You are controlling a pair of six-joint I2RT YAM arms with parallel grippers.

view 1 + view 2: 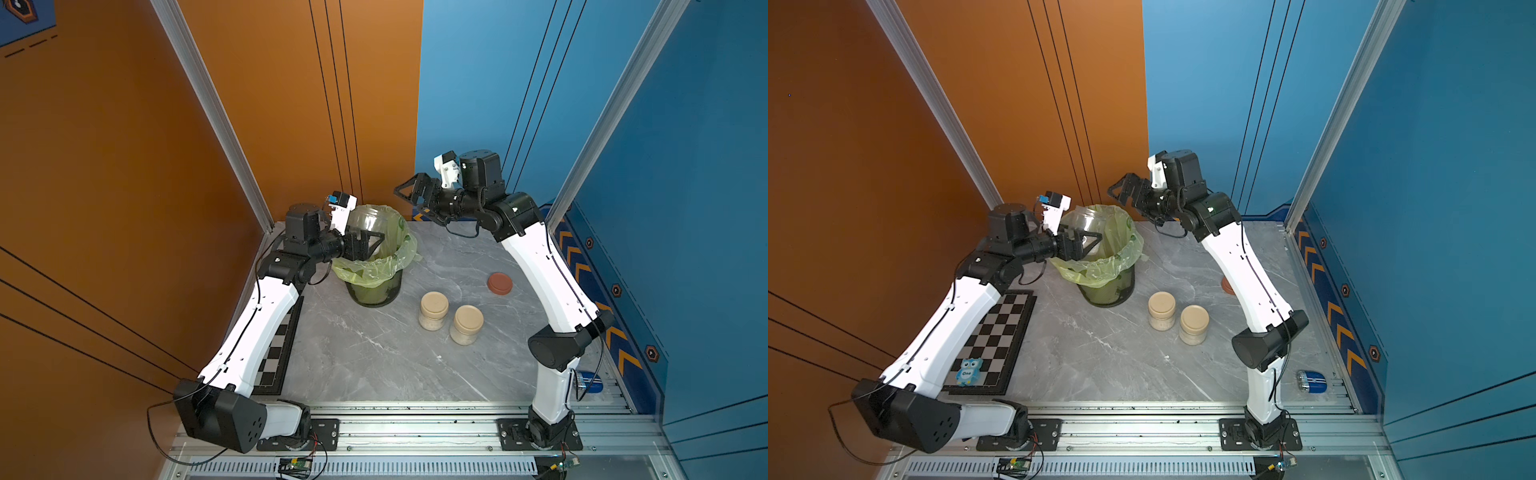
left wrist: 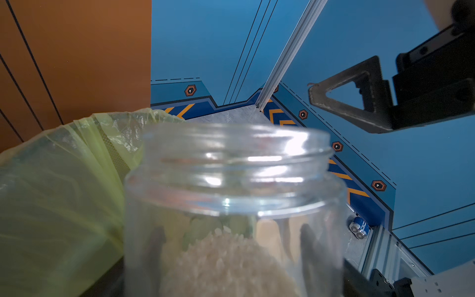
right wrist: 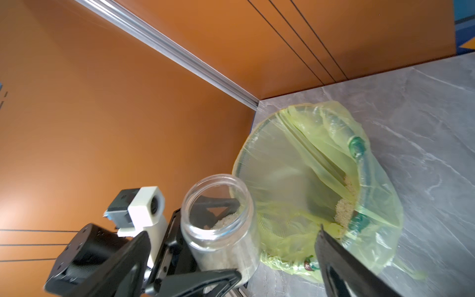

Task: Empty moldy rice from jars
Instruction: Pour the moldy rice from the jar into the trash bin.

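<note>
Note that the left gripper (image 1: 370, 235) is clamped on the open jar (image 1: 372, 222), with its jaws pressed against the clear wall. The jar hangs lidless at the rim of the bin (image 1: 374, 291), on the left arm's side. Moldy rice (image 3: 226, 221) lies in its lower part. A patch of loose grains (image 3: 343, 213) lies inside the green bag (image 3: 295, 167). The right gripper (image 1: 405, 194) is spread wide and empty, raised beyond the bin and apart from the jar. The reddish-brown lid (image 1: 499, 283) lies flat on the table (image 1: 374, 353). The first capped jar (image 1: 433, 311) and the second capped jar (image 1: 467, 326) stand upright side by side — rice shows through their walls.
</note>
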